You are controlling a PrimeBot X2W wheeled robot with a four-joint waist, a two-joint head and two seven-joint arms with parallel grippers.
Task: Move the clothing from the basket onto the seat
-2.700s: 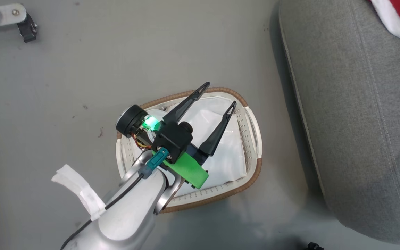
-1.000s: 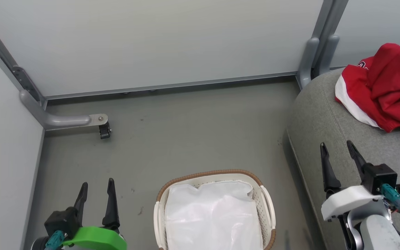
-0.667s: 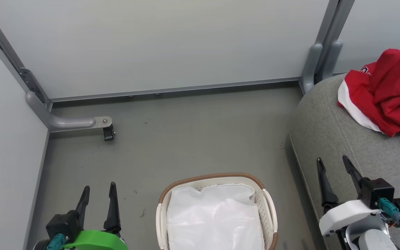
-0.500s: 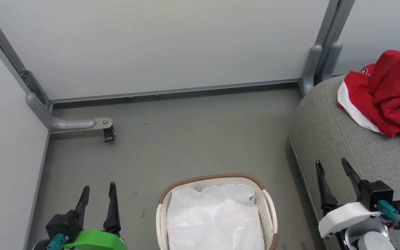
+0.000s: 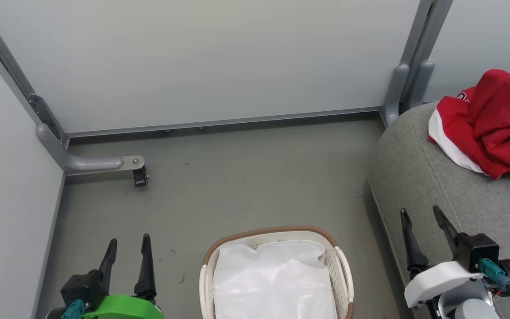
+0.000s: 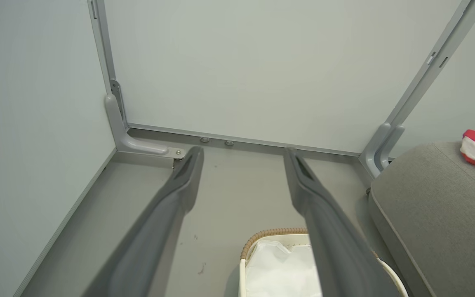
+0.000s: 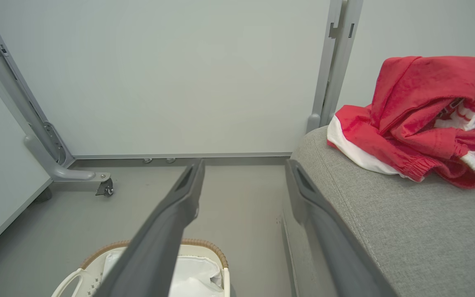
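Clothing (image 5: 494,128): where is it lying right now?

It is lying in a crumpled red heap with white bands on the far right part of the seat (image 5: 450,208), well apart from everything else.

Going from the biggest thing down, what is sitting around it?

Grey floor (image 5: 246,177) is stretching out below the pale wall panels (image 5: 215,57). The big grey seat is taking up the right side, with the clothing resting on top of it. The basket (image 5: 272,231) is standing on the floor just left of the seat, and a white liner sheet (image 5: 272,283) is lying inside it.

And the pincers?

The left pincer (image 5: 129,240) is hovering at the lower left of the head view, left of the basket. Its two dark fingers are standing spread apart and gripping nothing. The right pincer (image 5: 419,211) is hovering at the lower right over the seat's near edge. It is likewise gaping wide and empty, well short of the clothing.

Anything smaller?

A small black caster (image 5: 140,177) is sitting on the floor under a grey bracket near the left wall.
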